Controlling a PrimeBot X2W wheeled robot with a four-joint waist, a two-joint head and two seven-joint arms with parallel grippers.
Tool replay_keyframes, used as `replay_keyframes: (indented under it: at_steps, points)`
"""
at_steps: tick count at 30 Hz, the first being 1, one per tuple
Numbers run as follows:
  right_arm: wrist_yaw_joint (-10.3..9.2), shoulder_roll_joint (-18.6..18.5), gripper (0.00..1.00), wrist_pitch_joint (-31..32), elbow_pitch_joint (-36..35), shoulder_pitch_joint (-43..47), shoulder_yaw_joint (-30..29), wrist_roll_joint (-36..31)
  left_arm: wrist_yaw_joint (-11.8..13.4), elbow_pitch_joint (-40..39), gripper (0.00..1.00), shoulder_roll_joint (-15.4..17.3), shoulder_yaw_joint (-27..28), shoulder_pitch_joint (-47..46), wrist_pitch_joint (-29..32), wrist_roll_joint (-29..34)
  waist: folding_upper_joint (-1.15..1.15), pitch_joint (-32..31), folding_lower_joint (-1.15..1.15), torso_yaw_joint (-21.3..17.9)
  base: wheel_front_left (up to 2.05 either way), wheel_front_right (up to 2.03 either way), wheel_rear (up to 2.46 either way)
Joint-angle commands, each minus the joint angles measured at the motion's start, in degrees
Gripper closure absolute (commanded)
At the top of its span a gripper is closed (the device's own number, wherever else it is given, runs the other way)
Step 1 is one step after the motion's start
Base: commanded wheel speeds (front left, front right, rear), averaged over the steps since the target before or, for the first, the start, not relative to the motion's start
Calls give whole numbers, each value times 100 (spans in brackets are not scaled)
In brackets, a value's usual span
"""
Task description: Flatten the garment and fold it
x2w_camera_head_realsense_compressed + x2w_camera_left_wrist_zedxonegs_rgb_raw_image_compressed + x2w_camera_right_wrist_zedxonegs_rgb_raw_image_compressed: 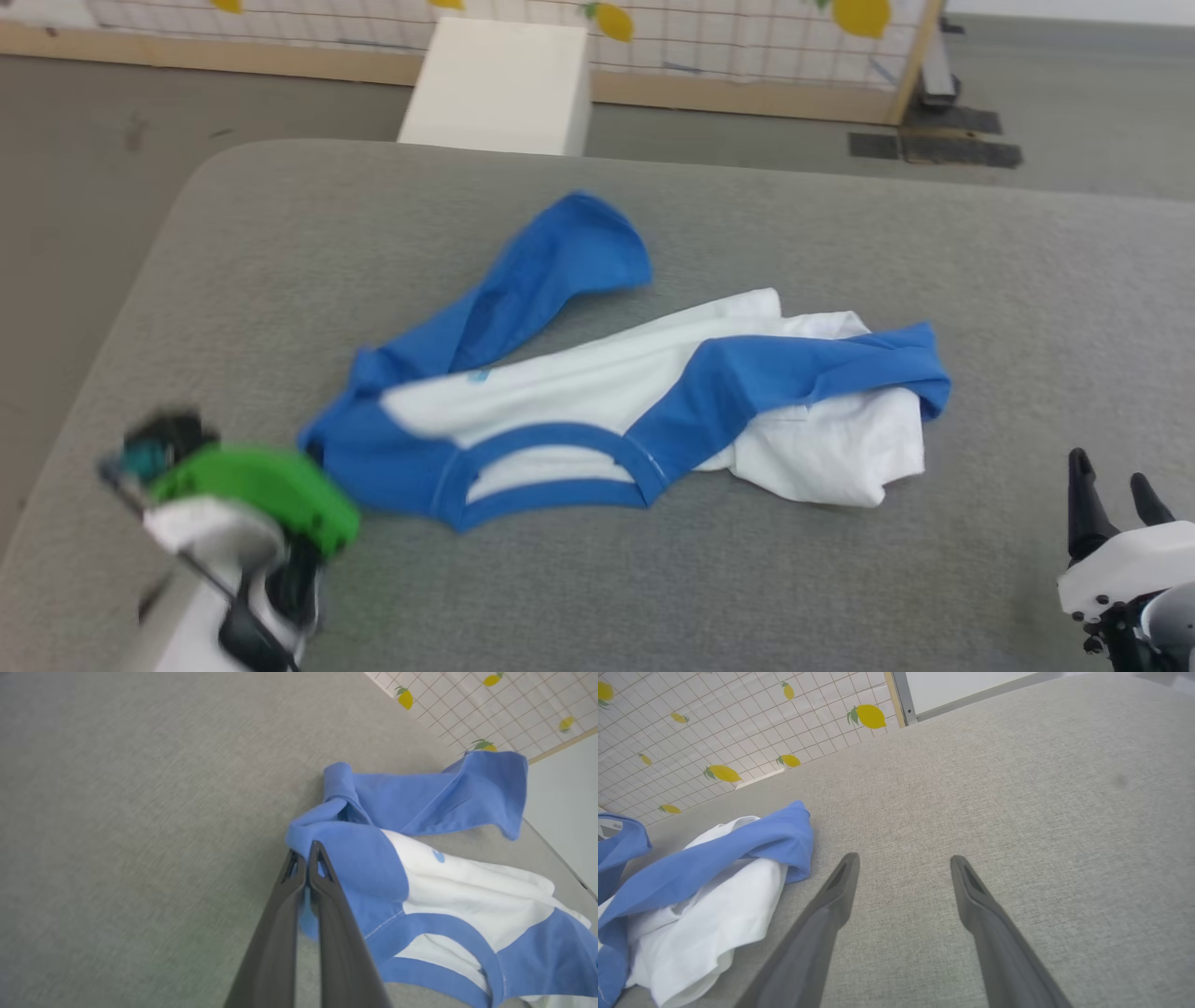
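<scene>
The garment (597,392) lies crumpled near the middle of the grey fabric-covered worktop (747,579), collar toward the near edge, one blue sleeve (551,271) trailing toward the far edge and the other draped over the bunched white body toward the right edge. The left gripper (306,854) is pinched tight on the blue shoulder cloth at the garment's left end. The right gripper (903,858) has its fingers spread wide, holding nothing, near the front right corner beside the garment and not touching it. A white box (499,84) stands beyond the far edge
</scene>
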Motion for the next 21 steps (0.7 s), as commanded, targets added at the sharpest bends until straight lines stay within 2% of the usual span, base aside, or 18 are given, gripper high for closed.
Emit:
replay_keyframes:
  at_steps: [1,3,5,6,7,10,13,17,18,21]
  points:
    - [-8,2,0,13,-21,-8,53,-12,93,23,100,-56,65,331,10,-184,35,-165,0,338,0,0,0]
    - [-8,2,0,19,2,-16,113,2,143,104,100,-106,41,683,130,-337,35,-146,0,343,0,0,0]
    - [-8,2,0,14,23,-17,160,9,40,141,100,-206,115,835,104,-497,35,-135,0,351,0,0,0]
    - [-8,2,0,15,31,-14,180,6,-6,137,70,-233,148,852,43,-515,35,-137,0,356,0,0,0]
    - [-8,2,0,13,35,-8,188,5,-104,78,0,-298,237,830,-80,-568,35,-137,0,370,0,0,0]
    - [-8,2,0,17,29,11,233,-23,-364,-124,0,-268,362,698,-449,-453,35,-180,0,397,0,0,0]
    - [-8,2,0,57,-22,17,325,-58,-618,-429,0,-68,439,566,-1142,26,35,-242,0,398,0,0,0]
    - [-8,2,0,200,-186,44,603,-120,-761,-670,0,231,292,588,-1840,1076,35,-303,0,393,0,0,0]
    - [-8,2,0,322,-328,49,809,-200,-751,-748,0,256,266,697,-1921,1575,35,-320,0,393,0,0,0]
    - [-8,2,0,653,-575,22,1254,-282,-735,-1006,0,61,483,937,-1944,2243,35,-305,0,410,0,0,0]
